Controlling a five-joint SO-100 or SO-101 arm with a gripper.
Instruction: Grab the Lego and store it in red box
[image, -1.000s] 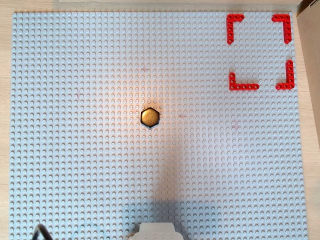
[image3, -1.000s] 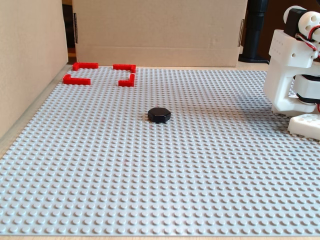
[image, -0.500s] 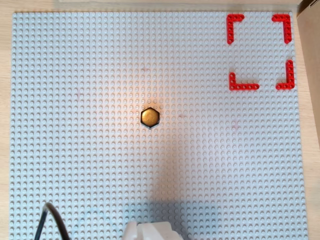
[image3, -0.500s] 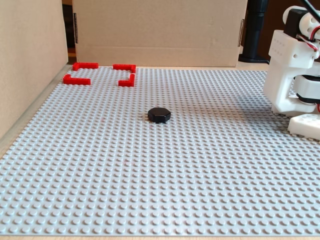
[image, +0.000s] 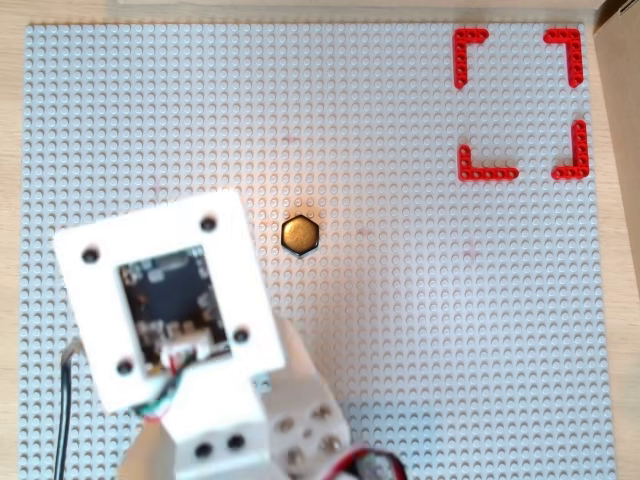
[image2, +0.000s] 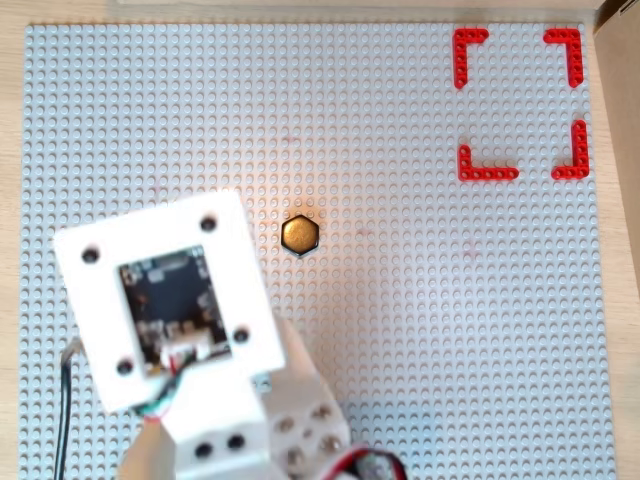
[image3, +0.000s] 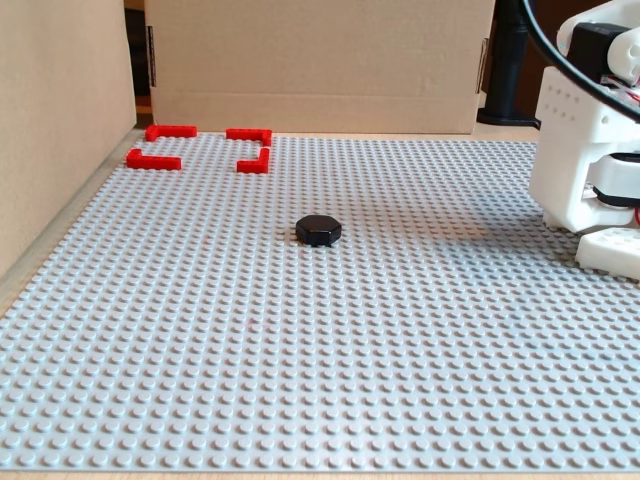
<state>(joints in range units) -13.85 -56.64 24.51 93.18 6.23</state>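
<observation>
The Lego (image: 299, 234) is a small hexagon with its bronze-gold face up, lying alone near the middle of the grey baseplate (image: 420, 330). It looks black in the fixed view (image3: 318, 230). The red box (image: 470, 42) is four red corner pieces at the top right in both overhead views (image2: 470, 42) and at the far left in the fixed view (image3: 170, 131). It is empty. The arm's white wrist plate (image: 160, 300) sits left of and below the Lego and hides the gripper. The arm's white body (image3: 585, 150) shows at the right edge of the fixed view, apart from the Lego.
Cardboard walls (image3: 320, 60) stand behind and to the left (image3: 60, 120) of the baseplate in the fixed view. A black cable (image: 62, 420) hangs by the arm at the lower left. A black post (image3: 508, 60) stands behind the arm.
</observation>
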